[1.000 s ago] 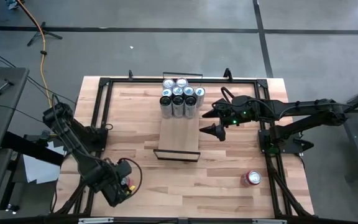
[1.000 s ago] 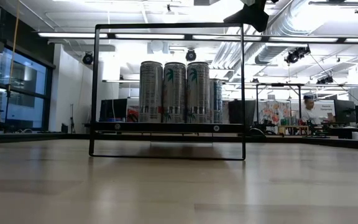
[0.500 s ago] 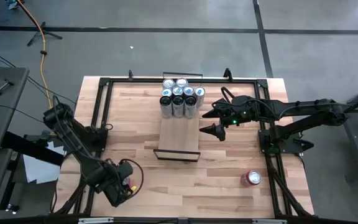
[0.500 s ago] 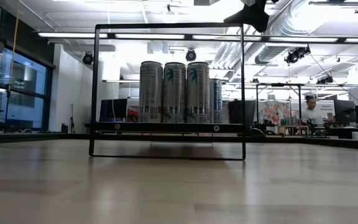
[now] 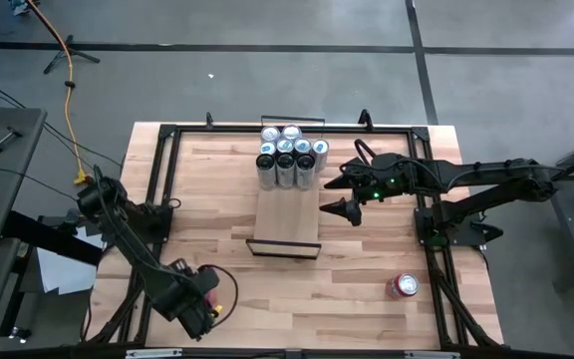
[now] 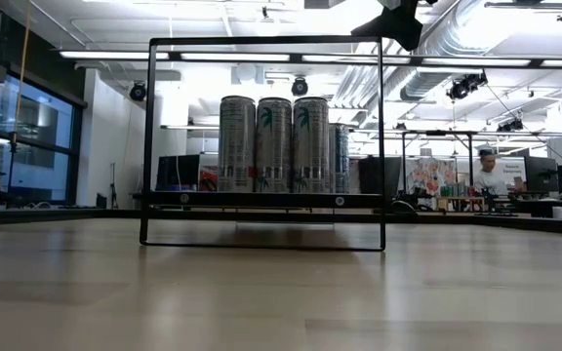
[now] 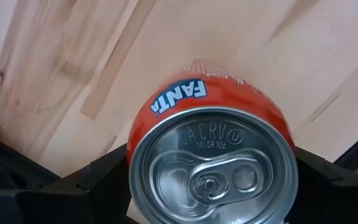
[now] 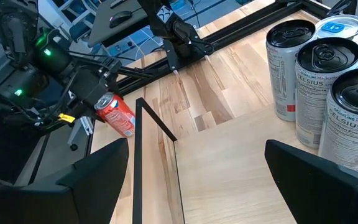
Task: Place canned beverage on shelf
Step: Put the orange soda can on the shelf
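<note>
Grey concrete floor (image 5: 267, 80) with dark seams surrounds the desk (image 5: 207, 189). Beyond it, ceiling strip lights (image 6: 261, 57) glow. Tall windows (image 6: 27, 146) stand at one side.

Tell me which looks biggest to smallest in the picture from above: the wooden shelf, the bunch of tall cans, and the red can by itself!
From above:
1. The shelf looks biggest.
2. The cluster of tall cans at its far end comes next.
3. The lone red can near the table's right side looks smallest.
</note>
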